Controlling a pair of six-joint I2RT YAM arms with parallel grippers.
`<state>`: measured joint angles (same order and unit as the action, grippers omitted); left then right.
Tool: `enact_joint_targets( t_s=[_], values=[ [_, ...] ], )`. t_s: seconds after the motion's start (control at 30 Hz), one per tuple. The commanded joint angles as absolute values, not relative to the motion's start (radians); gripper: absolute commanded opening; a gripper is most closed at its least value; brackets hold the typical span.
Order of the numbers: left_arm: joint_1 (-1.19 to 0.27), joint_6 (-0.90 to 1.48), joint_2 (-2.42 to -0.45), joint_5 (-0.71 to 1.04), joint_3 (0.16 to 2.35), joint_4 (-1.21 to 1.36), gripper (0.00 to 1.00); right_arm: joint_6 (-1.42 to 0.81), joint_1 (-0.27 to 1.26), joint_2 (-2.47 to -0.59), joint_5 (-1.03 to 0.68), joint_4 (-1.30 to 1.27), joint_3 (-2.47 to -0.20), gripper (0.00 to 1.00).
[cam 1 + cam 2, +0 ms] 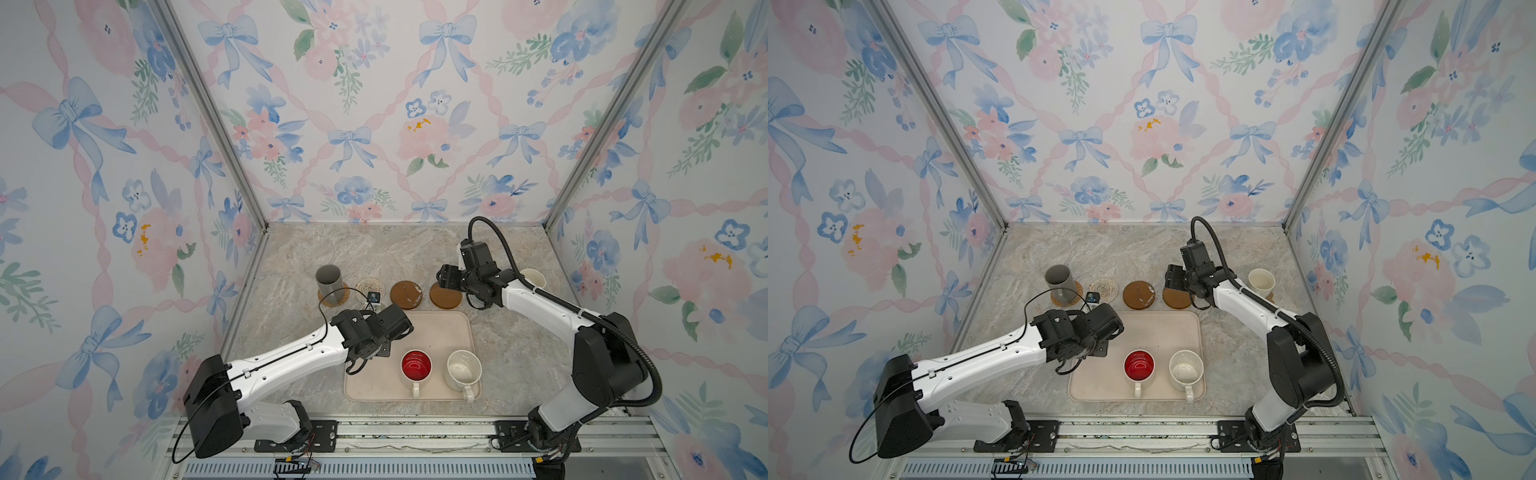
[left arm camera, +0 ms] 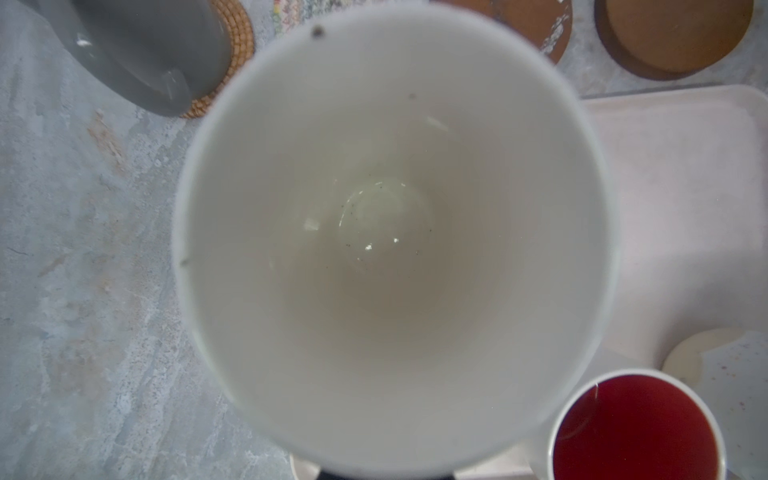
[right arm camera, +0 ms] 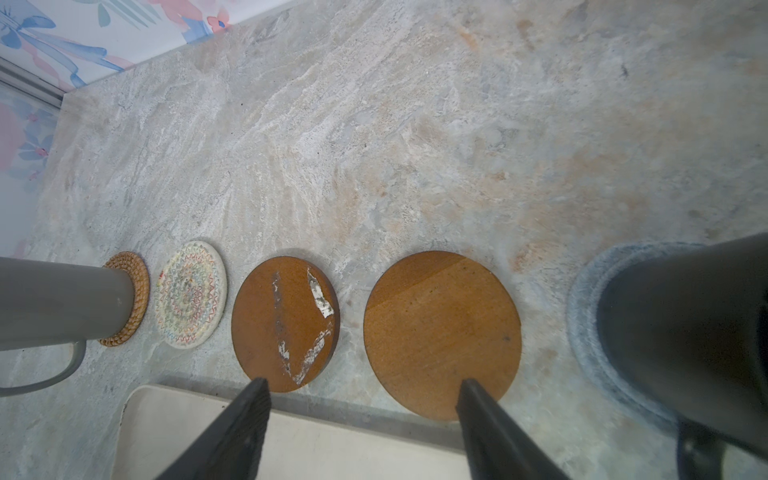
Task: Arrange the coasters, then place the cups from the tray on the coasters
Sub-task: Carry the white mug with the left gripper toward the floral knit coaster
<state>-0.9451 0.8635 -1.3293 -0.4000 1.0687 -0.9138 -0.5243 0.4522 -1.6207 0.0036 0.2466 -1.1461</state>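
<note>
My left gripper [image 1: 375, 305] is shut on the light blue cup [image 1: 374, 297]. Its white inside [image 2: 390, 232] fills the left wrist view, above the far left corner of the tray [image 1: 440, 332], near the pale woven coaster [image 1: 371, 286]. The grey cup [image 1: 329, 282] stands on the rattan coaster [image 1: 332, 300]. Two brown round coasters [image 1: 406, 295] [image 1: 445, 296] lie bare. My right gripper [image 3: 363, 395] hangs open over them, holding nothing. A black cup [image 3: 685, 332] stands on the blue-grey coaster [image 3: 590, 299]. The red-inside cup [image 1: 416, 365] and the speckled cup [image 1: 463, 370] stand on the tray.
A cream-white cup [image 1: 1261, 282] stands at the far right of the row, with a brown coaster edge [image 1: 1269, 296] showing under it. Flowered walls [image 1: 374, 124] close in the marble table [image 1: 374, 249] on three sides. The arm bases sit on a metal rail [image 1: 415, 432] in front.
</note>
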Motion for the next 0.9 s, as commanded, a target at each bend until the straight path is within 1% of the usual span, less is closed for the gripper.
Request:
enact_joint_targets(
  t_s=[0.0,0.33,0.87],
  values=[
    [-0.890,0.727,-1.359,-0.448,1.139,-0.852,0.00,-0.530,0.436,-1.591,-0.011,0.241,-1.125,0.74],
    [-0.726,0.552,-1.514,-0.388,1.269,-0.766,0.00,-0.531,0.417,-1.566,-0.027,0.229,-1.101,0.74],
    [-0.572,0.481,-1.680,-0.286,1.323,-0.661,0.00,-0.530,0.399,-1.560,-0.040,0.231,-1.092,0.74]
  ],
)
